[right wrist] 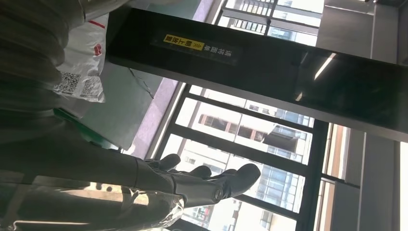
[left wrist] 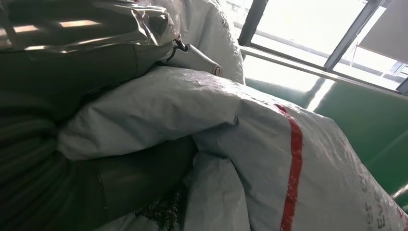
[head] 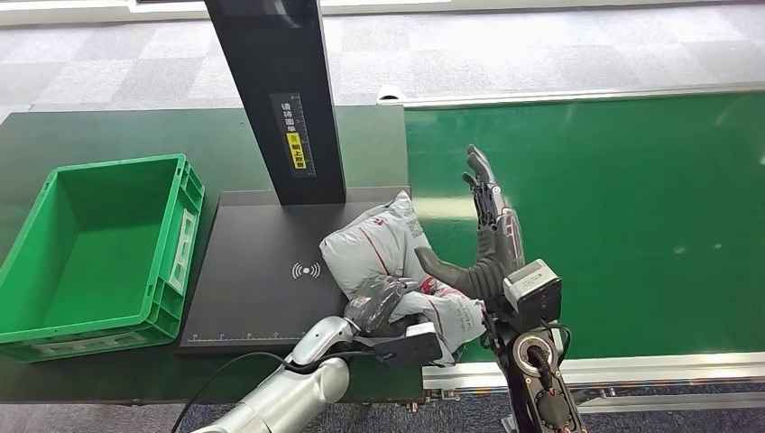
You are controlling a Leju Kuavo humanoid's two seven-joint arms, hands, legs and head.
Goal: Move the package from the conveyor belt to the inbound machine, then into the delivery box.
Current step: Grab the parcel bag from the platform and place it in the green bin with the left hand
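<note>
From the head view I see the package [head: 388, 248], a white poly mailer with red stripes, lying mostly on the black platform of the inbound machine [head: 262, 289], its right end hanging over the platform's right edge toward the green conveyor belt [head: 613, 216]. My left hand [head: 379, 302] sits on the package's near end, and the fingers [head: 390, 290] look curled over the bag. In the left wrist view the thick grey thumb [left wrist: 139, 178] is wedged under a fold of the package [left wrist: 269, 144] while the bag bulges around it, so that hand grips the package, though most of the fingers are buried in plastic and hard to make out.

My right hand [head: 483, 239] stands upright just right of the package, fingers [head: 483, 185] stretched up and apart, thumb pointing toward the bag. I cannot tell whether the palm touches it. The right wrist view shows those dark fingers [right wrist: 226, 185] free against the windows, with the machine's black column [right wrist: 269, 67] and a corner of the package [right wrist: 84, 72] beyond.

The column [head: 275, 90] hides the platform's rear middle. The green delivery box [head: 27, 271] stands just left of the platform, its near left corner cut off by the frame; the open platform lies between the box and the package.
</note>
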